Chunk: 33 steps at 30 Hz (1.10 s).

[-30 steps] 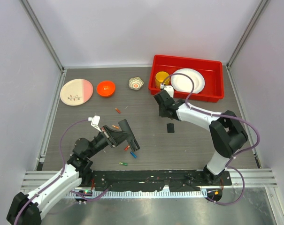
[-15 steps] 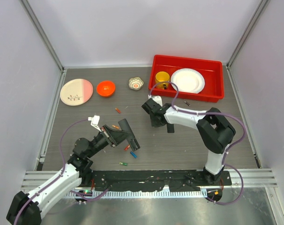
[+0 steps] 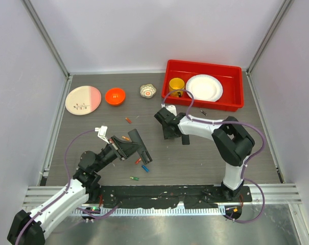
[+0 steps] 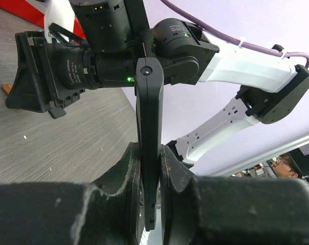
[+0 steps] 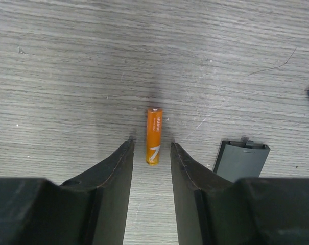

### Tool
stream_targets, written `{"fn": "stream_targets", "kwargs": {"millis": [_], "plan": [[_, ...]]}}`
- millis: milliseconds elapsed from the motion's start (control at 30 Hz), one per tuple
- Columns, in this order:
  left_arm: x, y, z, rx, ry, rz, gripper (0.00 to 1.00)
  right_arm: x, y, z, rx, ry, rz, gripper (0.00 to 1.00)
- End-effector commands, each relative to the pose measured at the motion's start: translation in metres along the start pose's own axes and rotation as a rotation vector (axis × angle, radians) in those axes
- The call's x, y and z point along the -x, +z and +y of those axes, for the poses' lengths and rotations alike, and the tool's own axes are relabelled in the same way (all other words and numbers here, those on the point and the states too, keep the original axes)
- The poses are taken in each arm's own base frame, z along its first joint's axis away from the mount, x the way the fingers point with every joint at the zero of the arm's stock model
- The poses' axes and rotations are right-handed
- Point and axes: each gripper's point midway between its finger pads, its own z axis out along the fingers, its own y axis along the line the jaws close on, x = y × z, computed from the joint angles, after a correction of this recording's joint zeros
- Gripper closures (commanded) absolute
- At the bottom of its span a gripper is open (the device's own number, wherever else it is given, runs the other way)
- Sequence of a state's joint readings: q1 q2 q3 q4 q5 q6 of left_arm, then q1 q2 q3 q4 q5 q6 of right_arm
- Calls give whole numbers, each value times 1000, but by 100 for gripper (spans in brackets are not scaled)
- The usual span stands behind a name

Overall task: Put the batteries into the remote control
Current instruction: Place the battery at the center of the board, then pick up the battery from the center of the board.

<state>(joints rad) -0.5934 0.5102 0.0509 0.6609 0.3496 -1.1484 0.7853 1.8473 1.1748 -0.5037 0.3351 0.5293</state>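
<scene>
My left gripper (image 3: 127, 147) is shut on the remote control (image 3: 139, 144), a long black bar held tilted above the table; the left wrist view shows the remote control (image 4: 149, 127) edge-on between the pads. My right gripper (image 3: 169, 133) is open and points down at the table. In the right wrist view my right gripper (image 5: 151, 147) has an orange battery (image 5: 153, 136) lying between its fingertips, untouched. More batteries lie on the table: orange (image 3: 126, 138), red (image 3: 128, 120), red (image 3: 138, 161), blue (image 3: 145, 167), green (image 3: 134, 178).
A small squarish black flat piece (image 3: 185, 139) lies just right of my right gripper; it also shows in the right wrist view (image 5: 241, 161). At the back stand a red bin (image 3: 231, 106) with a yellow cup (image 3: 176, 84) and white plate (image 3: 204, 88), an orange bowl (image 3: 115, 96) and a pink plate (image 3: 82, 100).
My right gripper has swung left, from above the small black piece to a spot left of it, and come down to just above the table. The left gripper and remote control have not moved.
</scene>
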Motion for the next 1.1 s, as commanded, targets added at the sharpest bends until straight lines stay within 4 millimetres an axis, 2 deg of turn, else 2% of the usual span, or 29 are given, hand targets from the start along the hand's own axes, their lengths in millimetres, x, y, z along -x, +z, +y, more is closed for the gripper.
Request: {"fn": "stream_targets", "kwargs": {"millis": [0, 167, 433, 700, 933, 1067], "plan": [[-4, -4, 6, -3, -3, -5, 100, 3, 3, 2, -11, 0, 8, 58], [-4, -5, 7, -3, -4, -5, 100, 11, 7, 3, -10, -23, 14, 59], [-4, -6, 6, -7, -2, -10, 100, 16, 15, -7, 11, 2, 36, 68], [-4, -5, 7, -4, -2, -10, 100, 11, 20, -5, 36, 1, 55, 71], [-4, -5, 8, 0, -3, -8, 100, 12, 22, -4, 37, -12, 57, 68], [-4, -5, 7, -2, -2, -11, 100, 9, 24, -3, 39, -22, 68, 72]]}}
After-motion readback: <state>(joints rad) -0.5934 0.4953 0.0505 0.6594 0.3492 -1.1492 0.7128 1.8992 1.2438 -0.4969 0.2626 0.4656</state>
